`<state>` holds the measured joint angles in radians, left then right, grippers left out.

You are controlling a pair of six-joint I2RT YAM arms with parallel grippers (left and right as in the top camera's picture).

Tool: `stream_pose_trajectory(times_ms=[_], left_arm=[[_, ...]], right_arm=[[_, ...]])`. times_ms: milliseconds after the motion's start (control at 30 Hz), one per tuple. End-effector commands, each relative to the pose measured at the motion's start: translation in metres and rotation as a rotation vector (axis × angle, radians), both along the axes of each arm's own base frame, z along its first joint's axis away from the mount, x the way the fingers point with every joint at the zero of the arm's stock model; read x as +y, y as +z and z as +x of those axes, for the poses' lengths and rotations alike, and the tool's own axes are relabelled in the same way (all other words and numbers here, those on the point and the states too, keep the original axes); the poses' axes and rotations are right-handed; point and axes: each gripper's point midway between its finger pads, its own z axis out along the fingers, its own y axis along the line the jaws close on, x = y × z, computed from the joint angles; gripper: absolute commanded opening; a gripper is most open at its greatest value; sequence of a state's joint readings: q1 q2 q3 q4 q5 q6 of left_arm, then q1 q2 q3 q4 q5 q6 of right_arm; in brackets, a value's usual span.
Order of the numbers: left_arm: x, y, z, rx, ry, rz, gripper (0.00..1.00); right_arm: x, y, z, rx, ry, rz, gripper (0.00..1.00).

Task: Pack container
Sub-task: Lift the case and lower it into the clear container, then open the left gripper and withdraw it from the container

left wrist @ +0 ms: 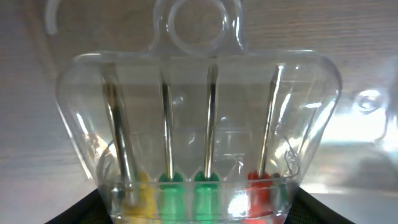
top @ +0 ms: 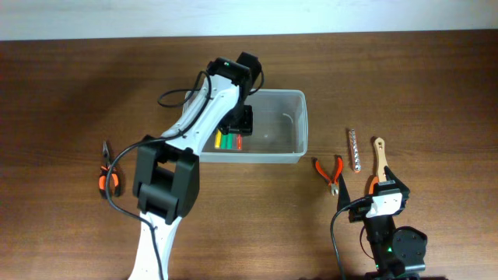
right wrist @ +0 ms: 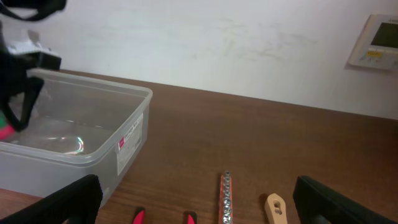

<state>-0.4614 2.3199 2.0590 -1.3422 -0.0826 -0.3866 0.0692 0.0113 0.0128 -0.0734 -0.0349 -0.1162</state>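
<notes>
Container (top: 302, 128) sits mid-table. The left gripper (top: 240, 123) is inside it at the 8 o'clock corner, clamped on the screwdriver case (left wrist: 199, 124). Right gripper (top: 384, 187) is parked at 4 o'clock, fingers apart.

Risk: the slick case slips or snags the near wall on release.

Only the left wrist shows four shafts. The overhead and the right wrist show the case's place.

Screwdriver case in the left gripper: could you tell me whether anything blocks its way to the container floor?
Nothing visible does. The screwdriver case, held by the left gripper, is already within the container walls, and the floor beside it looks bare.
</notes>
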Motion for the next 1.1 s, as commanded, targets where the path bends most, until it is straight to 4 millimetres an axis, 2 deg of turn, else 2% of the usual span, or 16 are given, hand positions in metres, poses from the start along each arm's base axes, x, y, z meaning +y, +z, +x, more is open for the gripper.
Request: stream_pose_trajectory(times_ms=[0,333,367,433,800,867,1067], left_arm=[[0.0002,-0.0133,0.0018,0.015,0.011,0.009,0.59],[-0.0010,-0.0155,0.0107,-0.020,0.012,0.009,0.60],[-0.0006,-0.0155,0.0108,-0.021,0.012,0.011,0.65],[-0.0002,-0.0154,0.0105,-0.020,0.011,0.013,0.70],[0.0007,-0.0154,0.0086,-0.012,0.011,0.017,0.71],[0.0009,-0.0153,0.0084,-0.011,0.011,0.018,0.76],[0.0055,-0.0153,0.0104,-0.011,0.022,0.018,0.79]], right_arm=[[-0.0010,-0.0026,0.0002,0.002,-0.006,-0.008,0.99],[-0.0010,-0.0026,0.0002,0.002,-0.006,-0.008,0.99],[-0.0010,-0.0026,0.0002,0.002,-0.006,-0.008,0.99],[-0.0010,-0.0026,0.0002,0.002,-0.006,-0.008,0.99],[-0.0010,-0.0026,0.0002,0.002,-0.006,-0.008,0.99],[-0.0010,-0.0026,0.0002,0.002,-0.006,-0.008,0.99],[-0.0010,-0.0026,0.0002,0.002,-0.006,-0.008,0.99]])
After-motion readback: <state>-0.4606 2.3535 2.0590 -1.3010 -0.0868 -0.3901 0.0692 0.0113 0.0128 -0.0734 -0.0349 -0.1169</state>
